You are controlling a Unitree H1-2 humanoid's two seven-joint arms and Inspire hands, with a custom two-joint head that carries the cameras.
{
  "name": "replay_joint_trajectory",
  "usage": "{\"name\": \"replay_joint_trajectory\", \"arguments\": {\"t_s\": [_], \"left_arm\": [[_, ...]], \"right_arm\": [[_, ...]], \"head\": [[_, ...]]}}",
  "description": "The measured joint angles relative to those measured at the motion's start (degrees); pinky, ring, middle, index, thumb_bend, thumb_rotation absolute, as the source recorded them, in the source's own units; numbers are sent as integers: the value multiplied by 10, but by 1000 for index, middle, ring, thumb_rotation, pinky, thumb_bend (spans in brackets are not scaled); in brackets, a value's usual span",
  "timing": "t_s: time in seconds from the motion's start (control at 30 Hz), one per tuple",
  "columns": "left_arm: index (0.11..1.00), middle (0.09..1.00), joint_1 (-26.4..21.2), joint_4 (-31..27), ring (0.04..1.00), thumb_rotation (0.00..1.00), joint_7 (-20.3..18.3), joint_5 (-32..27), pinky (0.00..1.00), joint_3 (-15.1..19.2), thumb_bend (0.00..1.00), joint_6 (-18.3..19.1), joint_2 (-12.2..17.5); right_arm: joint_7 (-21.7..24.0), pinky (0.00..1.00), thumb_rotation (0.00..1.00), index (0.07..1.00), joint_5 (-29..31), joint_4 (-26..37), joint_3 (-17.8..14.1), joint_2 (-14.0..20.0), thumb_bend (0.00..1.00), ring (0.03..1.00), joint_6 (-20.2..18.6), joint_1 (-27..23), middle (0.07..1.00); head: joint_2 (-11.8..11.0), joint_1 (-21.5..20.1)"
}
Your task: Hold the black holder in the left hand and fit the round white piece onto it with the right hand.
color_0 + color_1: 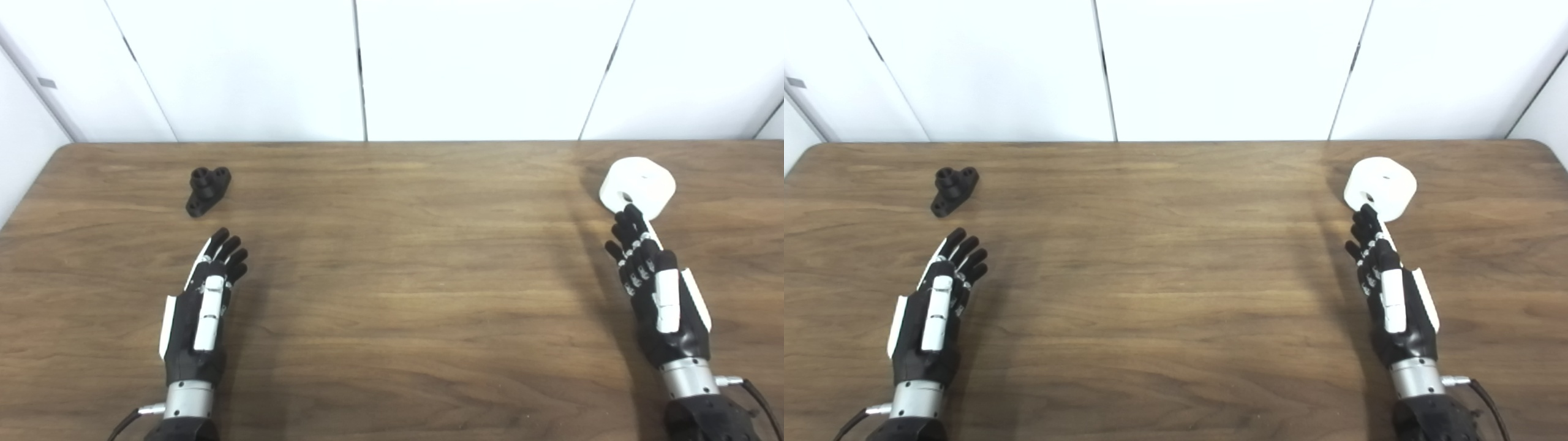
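Nearest the camera, both arms came in from the bottom edge over the wooden bench [392, 294]. The left robot hand [205, 306] sat at about 8 o'clock in the scene, edge-on, its fingers [228, 251] extended, close together and a little curled at the tips, holding nothing. The right robot hand [655, 294] sat at about 4 o'clock, likewise empty, its fingers [631, 229] stretched forward and only slightly spread.

Farther out, the black holder [208, 190] lay on the bench at 12 o'clock from the left robot hand, near the fingertips but clearly apart from them, a strip of bare wood showing between. It lay with its long axis slanted and its round sockets facing up.

The round white piece [638, 185] rested at roughly 12 o'clock from the right robot hand. The fingertips overlapped its near edge beside its small hole; whether they touched it could not be told.

Beyond the bench's far edge stood white wall panels [478, 67].
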State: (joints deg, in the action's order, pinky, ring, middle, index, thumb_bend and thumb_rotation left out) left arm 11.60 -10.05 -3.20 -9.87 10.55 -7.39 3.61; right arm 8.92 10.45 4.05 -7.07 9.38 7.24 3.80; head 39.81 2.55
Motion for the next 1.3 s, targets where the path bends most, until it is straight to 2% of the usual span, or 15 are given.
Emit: {"name": "replay_joint_trajectory", "arguments": {"t_s": [0.83,0.97,1.17,1.23,1.27,1.3], "left_arm": [[925,908,0,1,892,778,0,0,894,0,525,-1,1],[924,906,0,1,891,763,0,2,886,-2,495,-1,1],[914,907,0,0,891,766,2,14,871,-8,501,-5,-2],[915,911,0,0,895,768,4,25,870,-11,511,-10,-3],[913,908,0,0,891,765,5,29,866,-13,519,-16,-4],[913,908,0,0,891,763,7,32,870,-14,526,-19,-5]], "right_arm": [[0,968,1000,964,0,0,0,0,642,982,0,0,969],[2,974,1000,972,2,0,0,1,645,987,0,1,973],[8,970,1000,972,15,-1,0,8,690,992,3,1,978],[15,981,1000,972,20,-4,0,11,678,997,10,1,980],[19,989,1000,973,24,-6,0,13,667,999,16,1,981],[22,995,1000,973,27,-9,-1,15,656,1000,22,0,982]], "head": [[0,10],[-9,26],[-46,90],[-54,100],[-65,114],[-65,114]]}}
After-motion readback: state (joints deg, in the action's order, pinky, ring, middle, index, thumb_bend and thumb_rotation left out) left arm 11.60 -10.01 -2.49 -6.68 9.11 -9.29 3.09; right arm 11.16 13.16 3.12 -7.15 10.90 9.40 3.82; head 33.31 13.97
